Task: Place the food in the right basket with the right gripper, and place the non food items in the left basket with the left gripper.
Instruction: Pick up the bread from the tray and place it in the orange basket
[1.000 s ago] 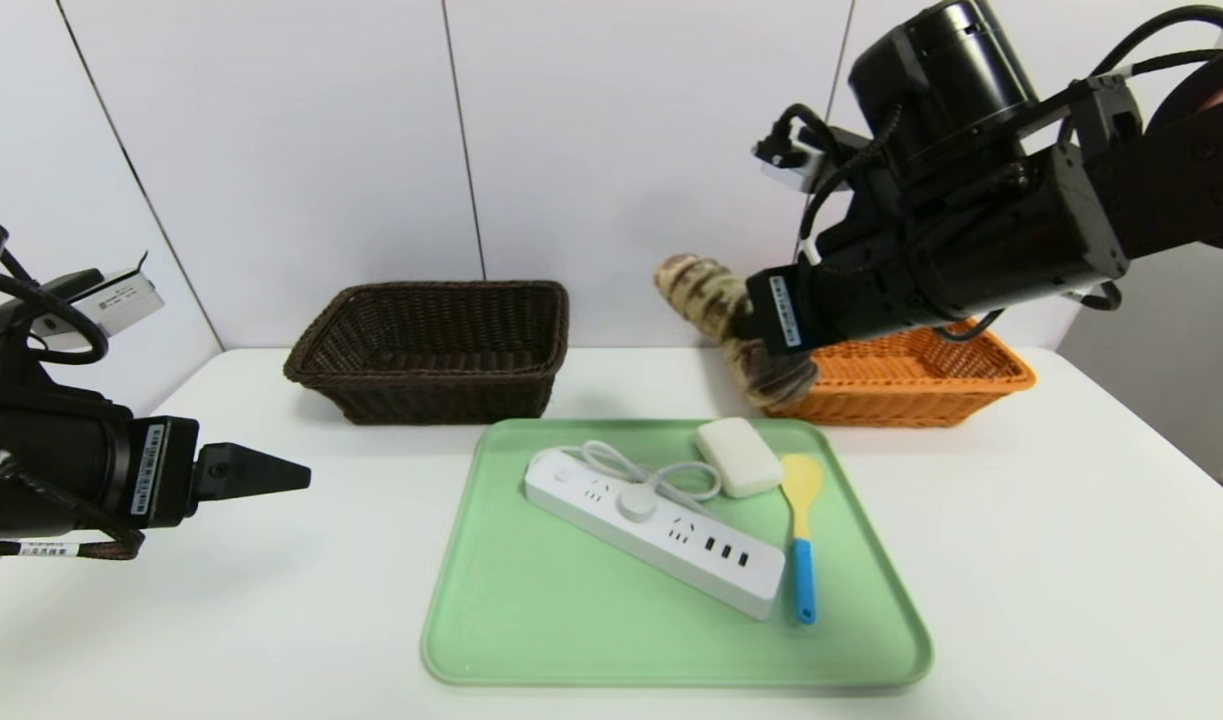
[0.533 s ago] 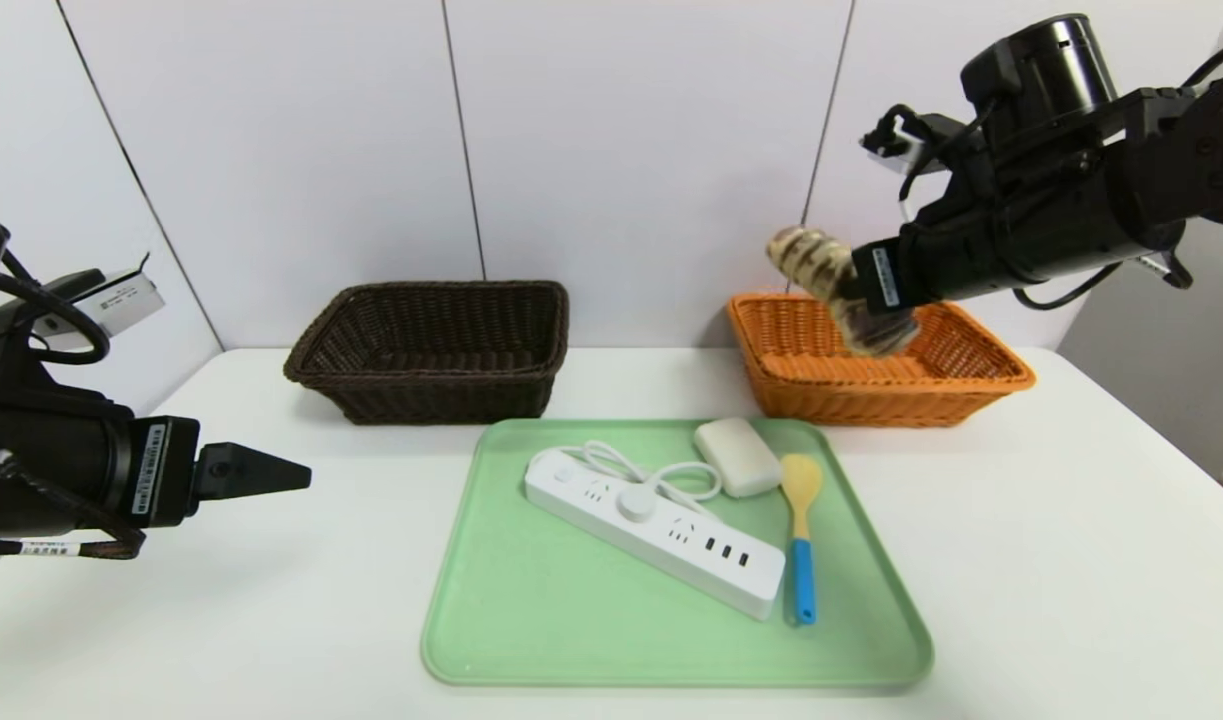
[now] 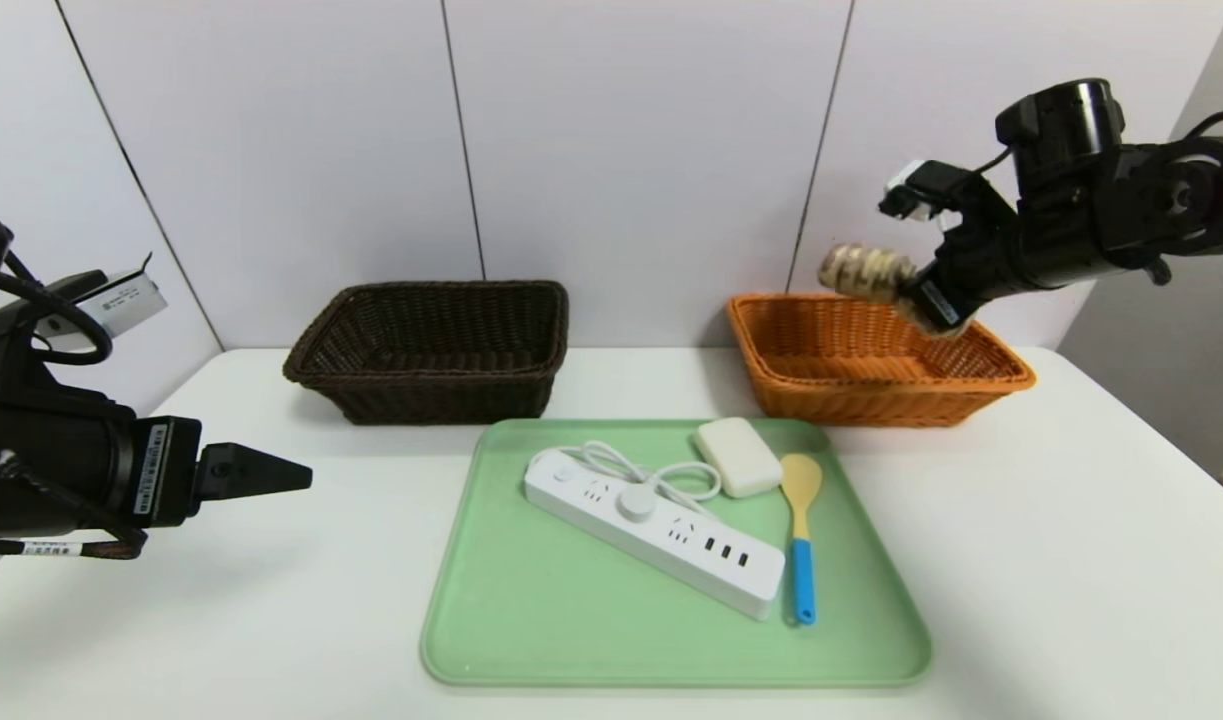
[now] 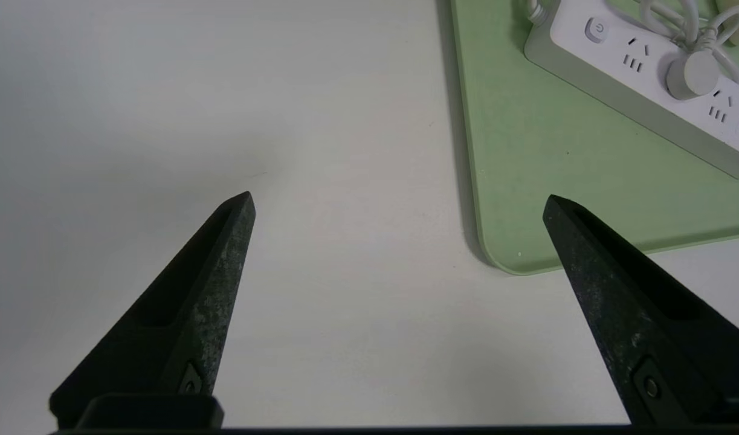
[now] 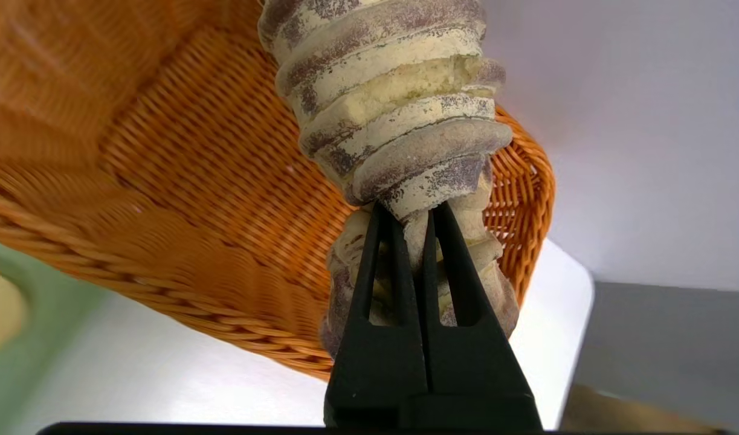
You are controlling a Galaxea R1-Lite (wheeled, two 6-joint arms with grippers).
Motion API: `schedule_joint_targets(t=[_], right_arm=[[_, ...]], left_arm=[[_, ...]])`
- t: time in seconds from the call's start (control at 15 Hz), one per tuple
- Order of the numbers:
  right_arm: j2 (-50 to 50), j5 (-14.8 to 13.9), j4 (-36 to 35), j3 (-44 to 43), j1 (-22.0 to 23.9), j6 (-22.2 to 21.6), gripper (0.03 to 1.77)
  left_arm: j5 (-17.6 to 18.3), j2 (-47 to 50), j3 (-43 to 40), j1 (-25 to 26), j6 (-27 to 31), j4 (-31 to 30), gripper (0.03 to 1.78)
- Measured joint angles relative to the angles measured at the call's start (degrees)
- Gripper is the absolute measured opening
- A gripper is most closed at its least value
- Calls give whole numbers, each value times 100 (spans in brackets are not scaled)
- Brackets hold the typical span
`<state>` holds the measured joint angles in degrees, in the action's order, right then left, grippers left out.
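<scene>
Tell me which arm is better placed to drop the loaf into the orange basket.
Right. Its pincer is shut on the loaf above the orange basket; the left pincer hangs open, far away.

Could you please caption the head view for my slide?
Right gripper holds the loaf above the orange basket; open left gripper waits.

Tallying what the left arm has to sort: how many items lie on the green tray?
3: the power strip across the middle, the white block at its far edge, the spoon on its right side. None appears hidden.
</scene>
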<state>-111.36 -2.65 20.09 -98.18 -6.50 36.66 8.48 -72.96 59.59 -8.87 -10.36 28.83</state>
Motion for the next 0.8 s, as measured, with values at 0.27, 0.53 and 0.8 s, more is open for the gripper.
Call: schedule_joint_targets(t=[0.27,0.53,0.8], right_arm=[[-313,78,-9,-18,144,1259,6],[-540,72,-6,-96,123,1445,6],[-663,89,57,-138,99,1423,73]], left_arm=[[-9,-11,-38,0,-2,-2,169],[-9,-16,-52,0,-11,0,169],[-9,-16,-52,0,-11,0,169]])
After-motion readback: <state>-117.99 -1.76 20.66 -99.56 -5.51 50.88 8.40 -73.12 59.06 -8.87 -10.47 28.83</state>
